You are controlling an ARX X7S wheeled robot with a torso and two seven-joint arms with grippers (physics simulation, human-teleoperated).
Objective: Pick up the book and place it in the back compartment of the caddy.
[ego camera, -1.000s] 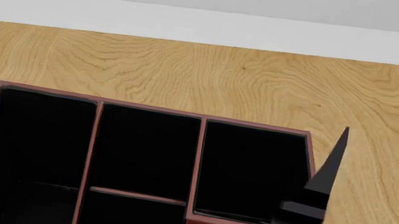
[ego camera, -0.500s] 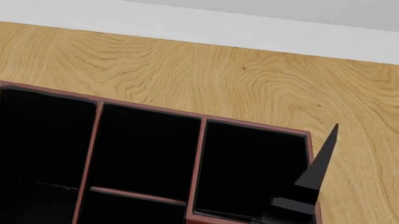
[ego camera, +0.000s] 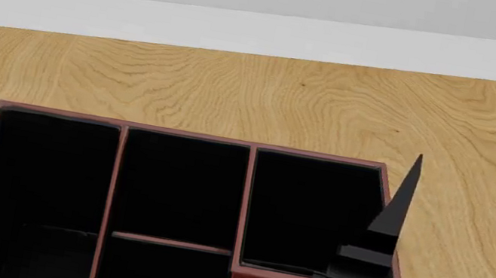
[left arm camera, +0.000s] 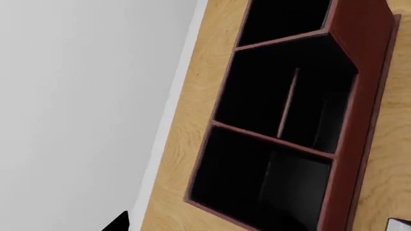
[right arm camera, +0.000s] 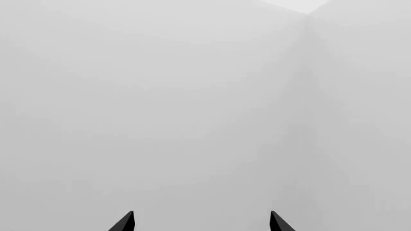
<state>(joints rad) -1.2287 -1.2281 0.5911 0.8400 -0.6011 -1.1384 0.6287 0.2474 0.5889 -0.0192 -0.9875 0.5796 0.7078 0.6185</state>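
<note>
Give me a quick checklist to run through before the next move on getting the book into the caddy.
1. Book located: cannot tell; only a pale corner shows at the left wrist view's edge.
2. Right gripper open: ok, fingertips apart.
3. Right gripper empty: ok, nothing between the fingertips.
4. Right gripper aimed at the table: not ok, its camera sees only blank wall.
5. Caddy upright: ok.
6. Back compartment free: cannot tell, black interior.

Red-brown caddy (left arm camera: 359, 96) — wood table (left arm camera: 192, 96) — white wall (left arm camera: 77, 96)
</note>
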